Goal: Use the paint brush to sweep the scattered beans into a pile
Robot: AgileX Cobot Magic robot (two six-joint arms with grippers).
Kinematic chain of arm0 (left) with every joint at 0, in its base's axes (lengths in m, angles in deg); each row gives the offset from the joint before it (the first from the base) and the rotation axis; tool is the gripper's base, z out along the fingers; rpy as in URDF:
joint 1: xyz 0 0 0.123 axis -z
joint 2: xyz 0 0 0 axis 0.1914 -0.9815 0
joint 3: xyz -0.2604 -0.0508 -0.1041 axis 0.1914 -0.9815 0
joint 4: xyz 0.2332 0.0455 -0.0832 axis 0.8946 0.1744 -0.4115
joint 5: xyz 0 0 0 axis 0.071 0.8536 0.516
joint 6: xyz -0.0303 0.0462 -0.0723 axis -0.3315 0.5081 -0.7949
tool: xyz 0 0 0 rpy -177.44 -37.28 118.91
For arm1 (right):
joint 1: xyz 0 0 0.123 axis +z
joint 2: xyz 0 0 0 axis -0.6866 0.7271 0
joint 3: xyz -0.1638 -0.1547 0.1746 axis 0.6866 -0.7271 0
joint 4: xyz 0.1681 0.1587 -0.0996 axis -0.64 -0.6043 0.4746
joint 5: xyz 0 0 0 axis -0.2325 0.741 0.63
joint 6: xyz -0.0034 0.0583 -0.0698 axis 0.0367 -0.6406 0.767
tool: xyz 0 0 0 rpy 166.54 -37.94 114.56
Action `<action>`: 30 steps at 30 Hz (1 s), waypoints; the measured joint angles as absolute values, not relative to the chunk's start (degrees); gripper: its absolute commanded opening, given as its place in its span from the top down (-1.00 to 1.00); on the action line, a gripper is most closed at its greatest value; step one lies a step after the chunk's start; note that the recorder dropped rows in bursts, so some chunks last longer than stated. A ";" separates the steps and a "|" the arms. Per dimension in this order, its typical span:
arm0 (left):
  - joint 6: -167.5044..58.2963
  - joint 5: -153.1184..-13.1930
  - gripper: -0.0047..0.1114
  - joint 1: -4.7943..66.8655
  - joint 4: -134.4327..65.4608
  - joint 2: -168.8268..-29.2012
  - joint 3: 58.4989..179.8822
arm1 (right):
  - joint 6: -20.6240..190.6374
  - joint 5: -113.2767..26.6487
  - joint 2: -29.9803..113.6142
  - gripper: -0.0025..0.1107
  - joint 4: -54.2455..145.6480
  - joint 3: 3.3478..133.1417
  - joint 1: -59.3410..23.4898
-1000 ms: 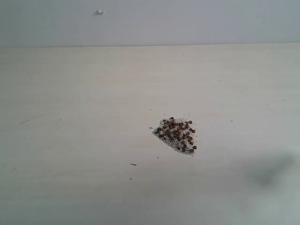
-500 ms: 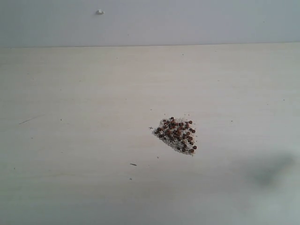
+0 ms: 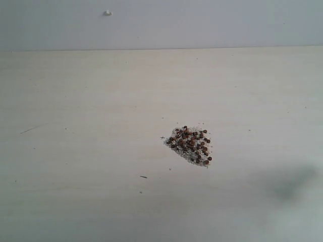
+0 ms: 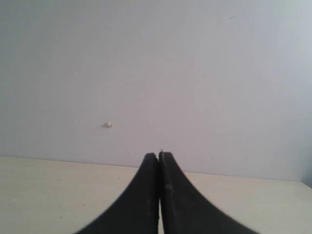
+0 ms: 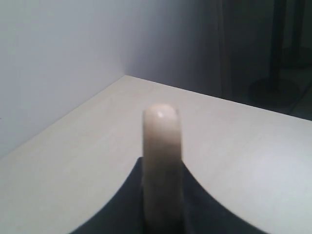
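Paint brush (image 5: pixel 162 139) gripped by right hand (image 5: pixel 162 170); left hand (image 4: pixel 159 160) closed, facing wall (image 4: pixel 156 73).

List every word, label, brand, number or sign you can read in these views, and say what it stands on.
None: no view shows readable text.
The paint brush shows a plain cream handle, with no brand visible.
The table and the wall carry no print.
A tiny dark mark beside the pile is too small to read as a sign.
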State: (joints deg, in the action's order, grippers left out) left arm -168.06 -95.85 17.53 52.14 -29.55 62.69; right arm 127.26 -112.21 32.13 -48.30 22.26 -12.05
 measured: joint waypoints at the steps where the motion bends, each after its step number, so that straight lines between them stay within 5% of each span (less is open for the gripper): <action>1: -168.06 -95.85 0.92 17.53 52.14 -29.55 62.69 | 127.26 -112.21 32.13 0.96 -48.30 22.26 -12.05; 30: -168.06 -95.85 0.92 17.53 52.14 -29.55 62.69 | 124.97 -105.64 44.11 0.96 -55.11 29.35 -12.05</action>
State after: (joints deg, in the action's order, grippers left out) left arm -168.06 -95.85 17.53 52.14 -29.55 62.69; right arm 124.97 -105.64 44.11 -55.11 29.35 -12.05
